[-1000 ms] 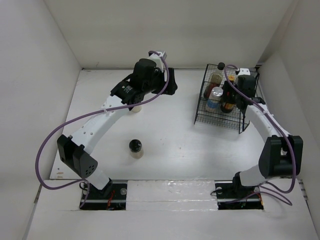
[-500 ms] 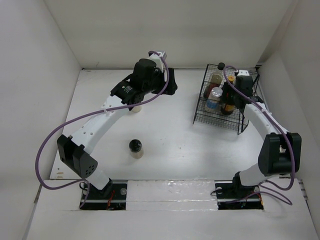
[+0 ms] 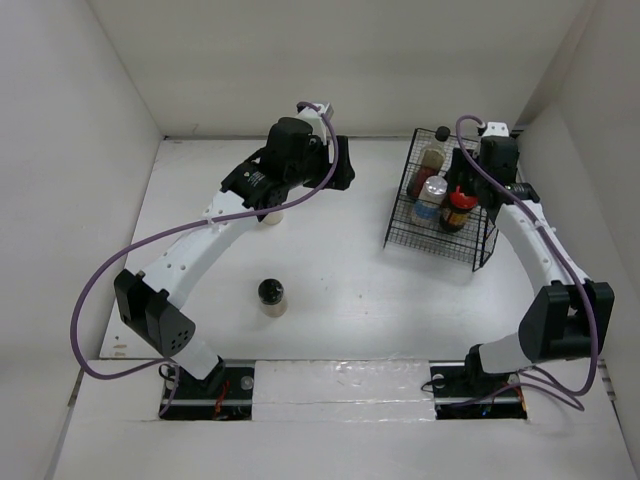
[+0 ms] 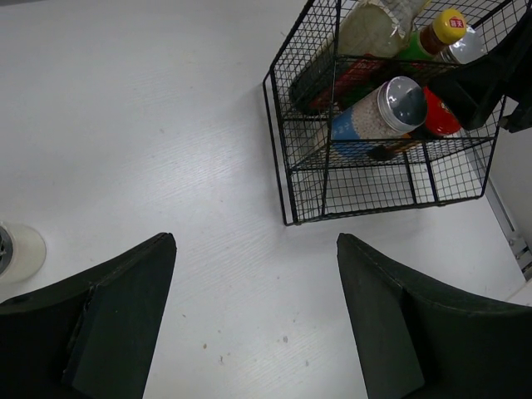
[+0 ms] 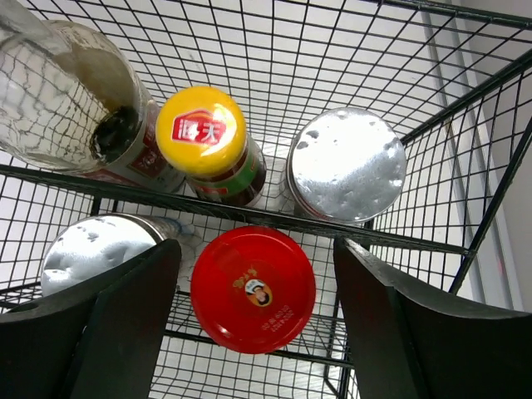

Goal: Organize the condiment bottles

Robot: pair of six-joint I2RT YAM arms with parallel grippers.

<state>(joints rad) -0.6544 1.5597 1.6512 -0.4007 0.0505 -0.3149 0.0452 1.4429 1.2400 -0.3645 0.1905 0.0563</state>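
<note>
The black wire basket (image 3: 432, 232) at the back right holds the red-lidded jar (image 3: 458, 203), a silver-capped shaker (image 3: 432, 188) and the tall black-capped bottle (image 3: 433, 150). My right gripper (image 3: 481, 186) hangs open above it. In the right wrist view its open fingers (image 5: 125, 316) flank the red lid (image 5: 252, 288) from above, clear of it, with the yellow-capped green-red labelled bottle (image 5: 202, 133) and two silver caps (image 5: 347, 164) behind. My left gripper (image 3: 343, 166) is open and empty over the table (image 4: 256, 243). A black-capped pale jar (image 3: 271, 296) stands mid-table. Another pale jar (image 3: 272, 214) stands half hidden under the left arm.
The white side walls close in on both sides and the back. In the left wrist view the basket (image 4: 303, 170) sits up and to the right of the fingers, and the pale jar (image 4: 18, 251) is at the left edge. The arm bases sit at the near edge.
My right gripper has lifted, leaving the red-lidded jar standing uncovered inside the basket. The left arm has not moved.
</note>
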